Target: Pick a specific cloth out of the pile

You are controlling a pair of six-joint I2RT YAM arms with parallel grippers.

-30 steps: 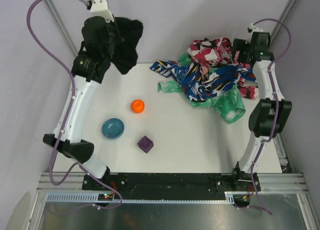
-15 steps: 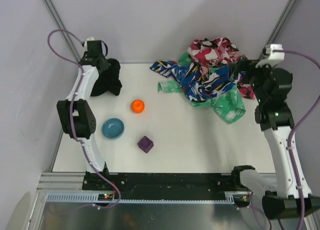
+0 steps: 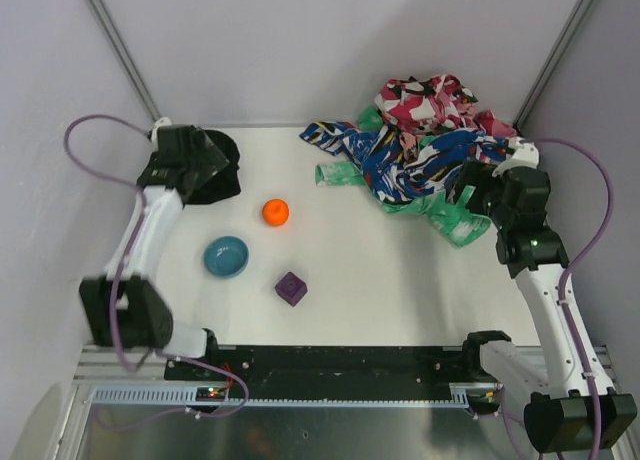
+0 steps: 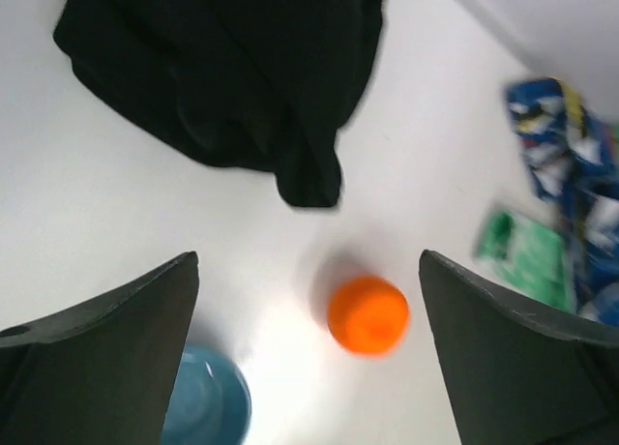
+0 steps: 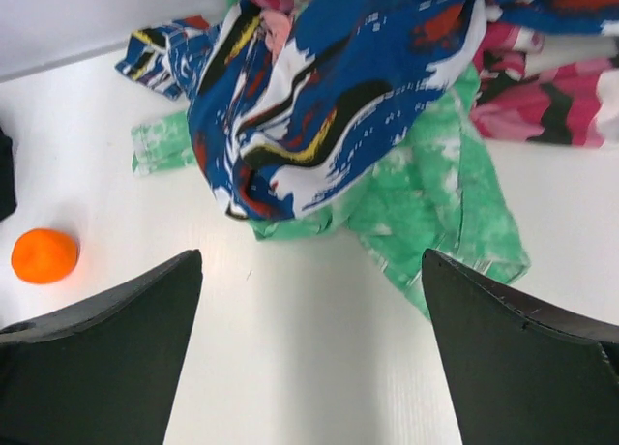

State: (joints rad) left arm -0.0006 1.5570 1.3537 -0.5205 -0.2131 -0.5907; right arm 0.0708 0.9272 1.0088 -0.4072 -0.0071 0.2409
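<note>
The black cloth point(image 3: 226, 180) lies crumpled on the table at the far left, apart from the pile point(image 3: 425, 145) of pink, blue-white and green patterned fabrics at the far right. My left gripper point(image 3: 196, 164) hovers over the cloth's near edge. In the left wrist view the cloth point(image 4: 222, 68) lies crumpled beyond the open left gripper point(image 4: 309, 261), which holds nothing. My right gripper point(image 3: 470, 192) hangs open at the pile's near right side. In the right wrist view the right gripper point(image 5: 311, 256) has bare table between its fingers, with the pile point(image 5: 319, 97) just beyond.
An orange ball point(image 3: 275, 212), a teal bowl point(image 3: 226, 256) and a purple cube point(image 3: 291, 288) stand on the left half of the white table point(image 3: 400, 280). Between the left fingers I see the ball point(image 4: 368, 314) and the bowl point(image 4: 208, 406).
My left gripper brought the black cloth down to the table at the far left, opened and let it go. The right arm drew back from the pile toward the near side.
</note>
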